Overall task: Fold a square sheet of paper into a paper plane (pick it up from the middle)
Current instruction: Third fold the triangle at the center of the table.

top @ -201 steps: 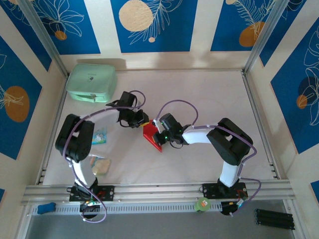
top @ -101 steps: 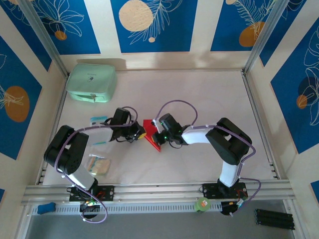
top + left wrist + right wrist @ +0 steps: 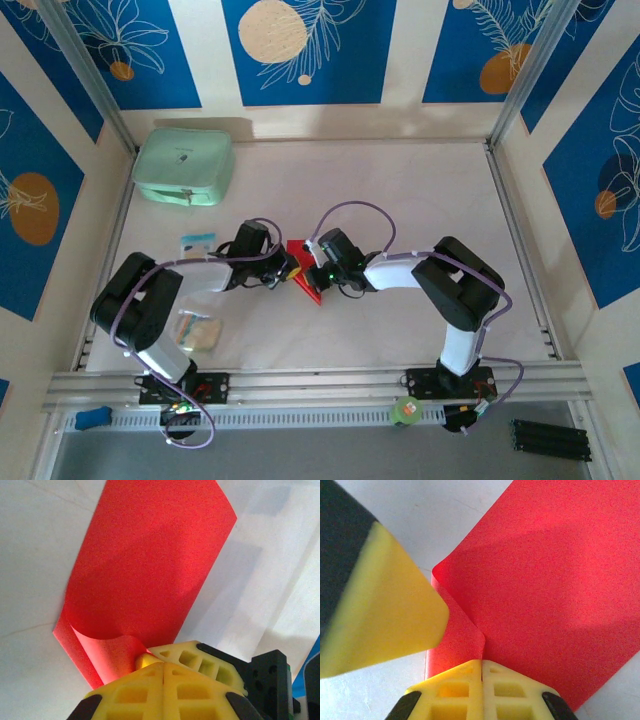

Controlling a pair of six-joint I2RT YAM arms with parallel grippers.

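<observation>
Top camera looks down — close wrist cameras share red paper (image 3: pixel 150 570)

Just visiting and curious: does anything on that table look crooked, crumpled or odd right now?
The red paper stands out: it is not flat. Its edge curls up where the right fingers pinch it. No tear shows.

I have both arms reaching in low, elbows bent, wrists facing each other. The left gripper (image 3: pixel 285 268) (image 3: pixel 162 667) is closed. The right gripper (image 3: pixel 312 271) (image 3: pixel 481 662), just beside it, pinches the sheet (image 3: pixel 545 580).
</observation>
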